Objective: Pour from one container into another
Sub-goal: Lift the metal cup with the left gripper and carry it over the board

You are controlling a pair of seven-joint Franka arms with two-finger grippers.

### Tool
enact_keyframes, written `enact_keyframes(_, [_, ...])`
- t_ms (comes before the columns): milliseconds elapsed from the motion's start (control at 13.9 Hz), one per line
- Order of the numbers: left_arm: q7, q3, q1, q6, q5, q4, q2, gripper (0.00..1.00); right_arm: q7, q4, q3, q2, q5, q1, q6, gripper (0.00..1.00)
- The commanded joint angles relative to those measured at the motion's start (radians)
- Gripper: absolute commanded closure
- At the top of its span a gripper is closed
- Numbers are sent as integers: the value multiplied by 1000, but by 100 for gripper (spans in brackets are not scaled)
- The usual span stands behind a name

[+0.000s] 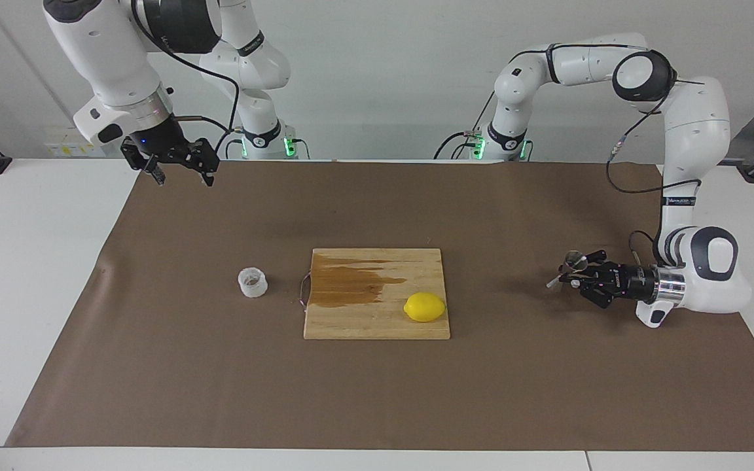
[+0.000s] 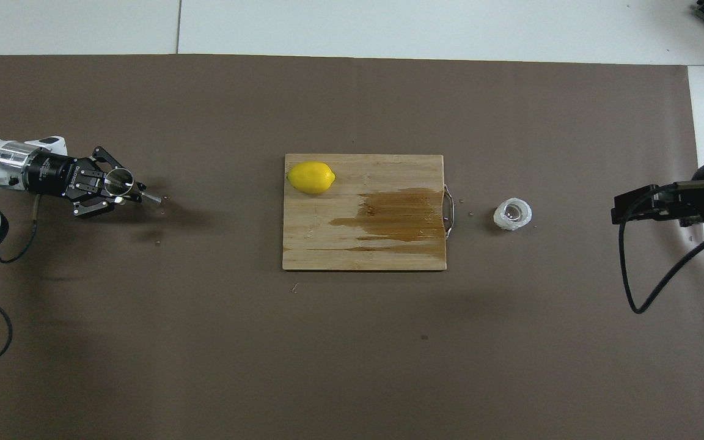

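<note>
A small translucent ribbed cup [image 1: 252, 282] [image 2: 512, 214] stands upright on the brown mat, beside the cutting board on the side toward the right arm's end. The shiny steel jigger [image 1: 572, 263] [image 2: 121, 182] hangs tilted just above the mat toward the left arm's end. My left gripper [image 1: 569, 275] [image 2: 130, 191], lying level, is shut on the jigger's waist. High over the mat's edge at its own end, my right gripper [image 1: 184, 178] [image 2: 619, 211] waits open with nothing in it.
A wooden cutting board [image 1: 377, 324] [image 2: 327, 244] with a dark wet stain lies mid-mat. A yellow lemon [image 1: 424, 307] [image 2: 310, 177] rests on its corner. Small crumbs dot the mat near the jigger and the board's handle.
</note>
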Motion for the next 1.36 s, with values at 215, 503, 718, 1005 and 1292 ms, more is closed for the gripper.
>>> enact_keyframes(215, [-15, -27, -31, 26, -69, -32, -12, 100, 11, -17, 6, -10, 14, -12, 18, 0])
enact_keyframes(503, [-17, -87, -51, 110, -81, -67, -14, 100, 11, -17, 6, -10, 14, -12, 18, 0])
enact_keyframes(718, [-17, -116, -84, 188, -90, -101, -26, 100, 11, -16, 6, -10, 14, -12, 17, 0])
enact_keyframes(1005, [-14, -134, -124, 320, -211, -199, -69, 100, 11, -17, 6, -10, 14, -12, 18, 0])
enact_keyframes(1292, [0, -134, -172, 441, -309, -285, -147, 100, 11, -17, 6, -11, 14, -12, 18, 0])
